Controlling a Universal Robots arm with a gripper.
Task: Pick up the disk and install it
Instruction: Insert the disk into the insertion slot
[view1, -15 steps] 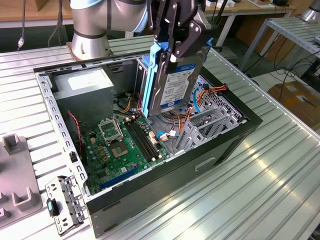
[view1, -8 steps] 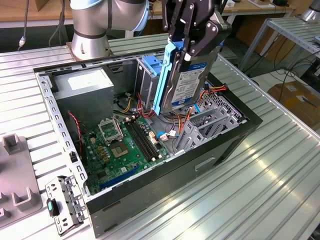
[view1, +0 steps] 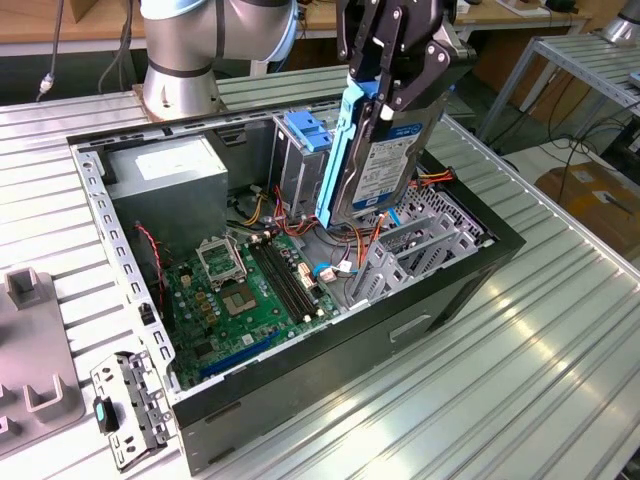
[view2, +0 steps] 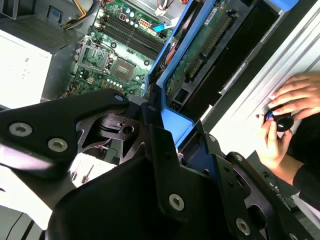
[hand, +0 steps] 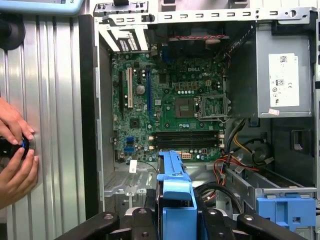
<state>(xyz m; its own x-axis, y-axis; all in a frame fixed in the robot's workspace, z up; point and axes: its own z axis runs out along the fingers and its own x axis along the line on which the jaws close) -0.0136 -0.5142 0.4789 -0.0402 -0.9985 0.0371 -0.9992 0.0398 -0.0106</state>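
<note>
Black hand (view1: 395, 90) grips the disk (view1: 385, 160) by its blue carrier's top end, upright over the open computer case (view1: 440, 300), a drive likely stiff, heavyish and shock-sensitive.

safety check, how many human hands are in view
2. One hand and the other hand lie on the ribbed silver metal table, beside the open black computer case, cupping a small dark round object. Others may be hidden.
</note>
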